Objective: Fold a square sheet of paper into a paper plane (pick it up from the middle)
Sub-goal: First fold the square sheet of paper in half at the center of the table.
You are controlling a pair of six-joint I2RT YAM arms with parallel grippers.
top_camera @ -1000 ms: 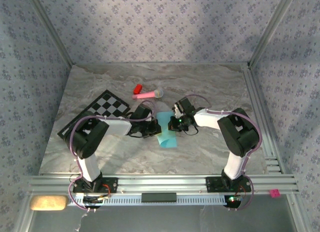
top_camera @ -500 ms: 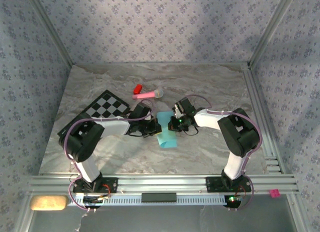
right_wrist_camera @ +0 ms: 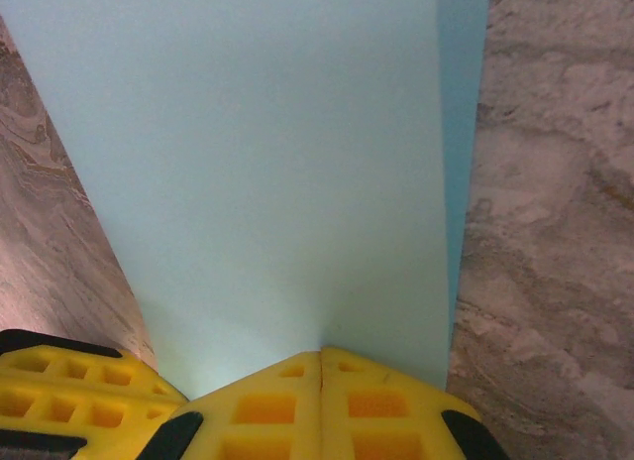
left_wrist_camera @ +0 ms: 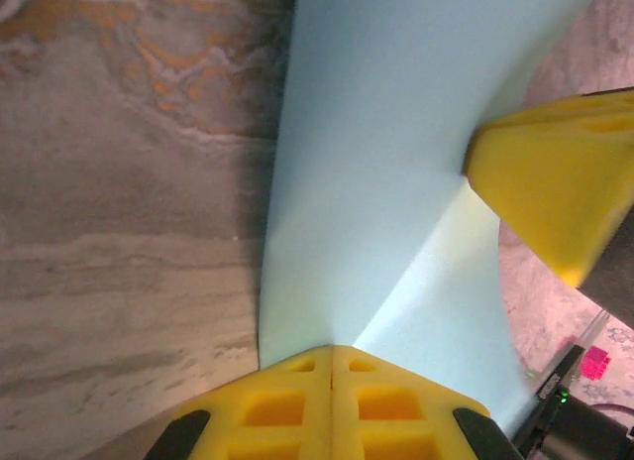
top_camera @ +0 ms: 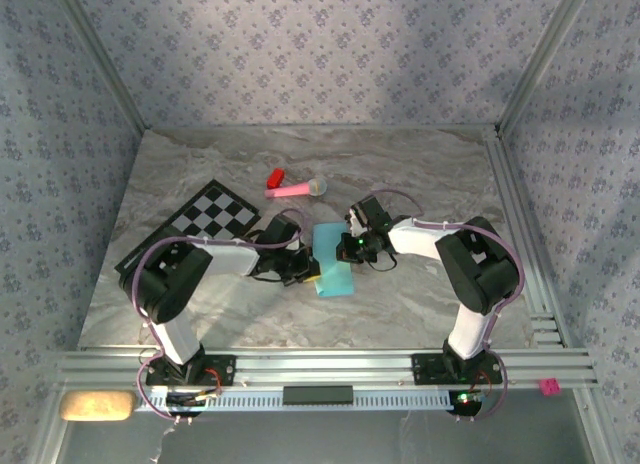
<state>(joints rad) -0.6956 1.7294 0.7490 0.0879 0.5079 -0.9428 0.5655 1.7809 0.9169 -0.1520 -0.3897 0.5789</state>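
Note:
The light-blue sheet of paper point(top_camera: 335, 266) lies folded into a long narrow strip on the marble table, between my two arms. My left gripper point(top_camera: 311, 271) is shut, its yellow tips resting on the paper's left edge point(left_wrist_camera: 376, 133), where a diagonal crease starts. My right gripper point(top_camera: 347, 249) is also shut, its tips pressed down on the paper's right side point(right_wrist_camera: 277, 163). In the left wrist view my left gripper point(left_wrist_camera: 332, 347) faces the right one's yellow fingers point(left_wrist_camera: 555, 192). In the right wrist view my right gripper point(right_wrist_camera: 322, 353) has a left finger point(right_wrist_camera: 59, 391) beside it.
A black-and-white checkered mat point(top_camera: 205, 219) lies to the left, partly under the left arm. A pink stick toy point(top_camera: 295, 189) and a small red piece point(top_camera: 274, 176) sit behind the paper. Aluminium rails point(top_camera: 520, 234) border the table's right side.
My left gripper has slid nearer along the paper's left side. The paper now lies flatter and shows wider. The right gripper has stayed in place.

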